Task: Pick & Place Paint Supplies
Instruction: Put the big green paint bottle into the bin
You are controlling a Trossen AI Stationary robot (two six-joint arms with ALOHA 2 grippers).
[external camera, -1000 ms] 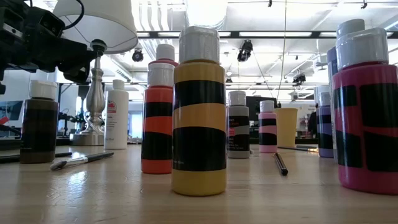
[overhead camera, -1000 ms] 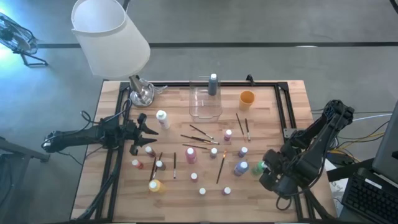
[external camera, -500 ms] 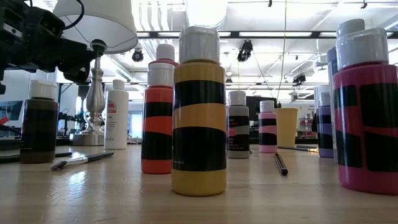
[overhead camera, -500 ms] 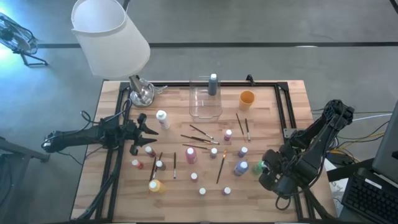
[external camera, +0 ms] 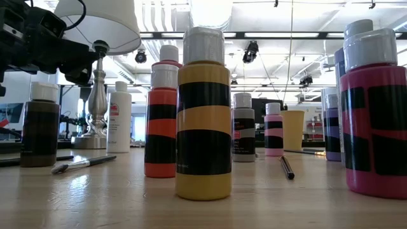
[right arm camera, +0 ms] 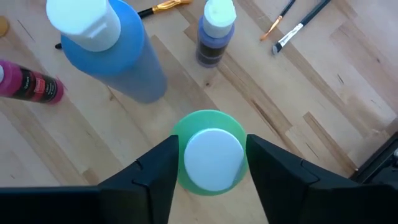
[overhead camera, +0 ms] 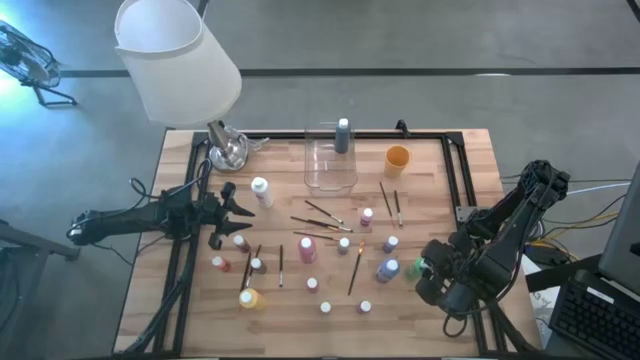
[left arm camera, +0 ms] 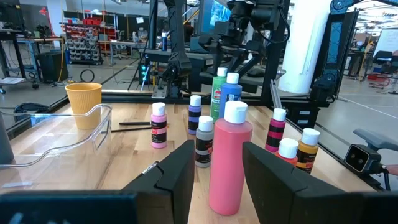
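Near the table's right edge, my right gripper (right arm camera: 211,163) straddles, half-open, a light, slick green bottle (right arm camera: 210,158), best squeezed below its cap.

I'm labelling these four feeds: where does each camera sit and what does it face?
High: overhead, straight down on the table; both arms show.
Low: tabletop height, facing the yellow bottle; left arm at upper left.
Left wrist: past its jaws at the pink bottle.
Right wrist: down past its jaws on the green bottle.
Both wrist views share the blue bottle.
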